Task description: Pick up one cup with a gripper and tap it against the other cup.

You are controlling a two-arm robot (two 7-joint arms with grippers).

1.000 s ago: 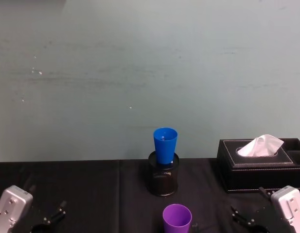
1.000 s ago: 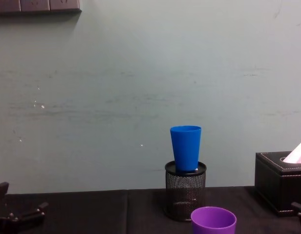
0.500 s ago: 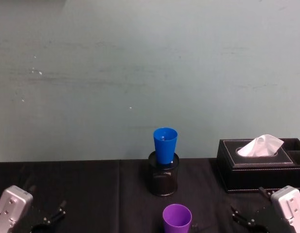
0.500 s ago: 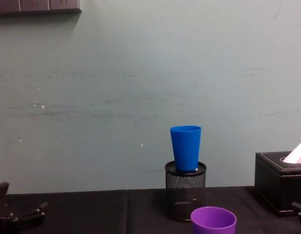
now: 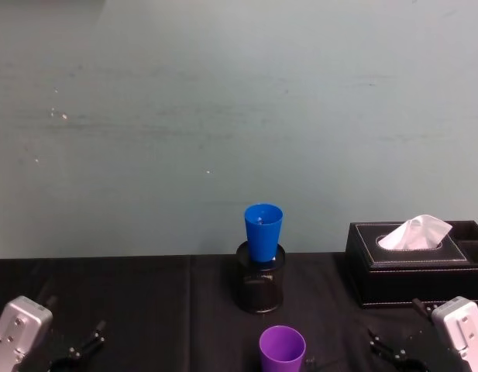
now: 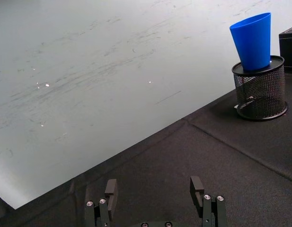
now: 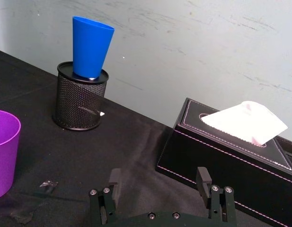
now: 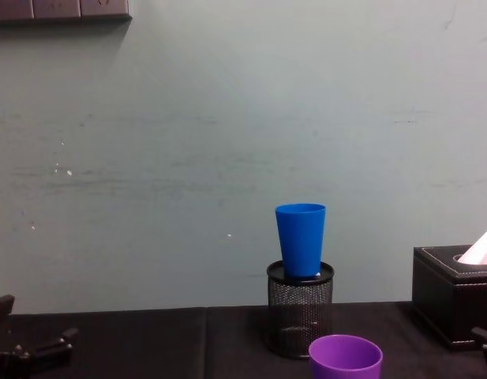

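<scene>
The purple cup (image 5: 283, 346) stands upright on the black bench (image 5: 146, 302), near the front edge and about in the middle. Nothing is touching it. Behind it, a little apart, the blue cup (image 5: 263, 231) sits upright in the top of a black mesh pen holder (image 5: 260, 288). A black tissue box (image 5: 413, 267) with a white tissue (image 5: 415, 231) sticking out is off to the right. The left hand (image 6: 154, 189) is low at the front left, fingers wide apart, holding nothing. The right hand (image 7: 158, 178) is low at the front right, near the tissue box, also wide open and empty.
</scene>
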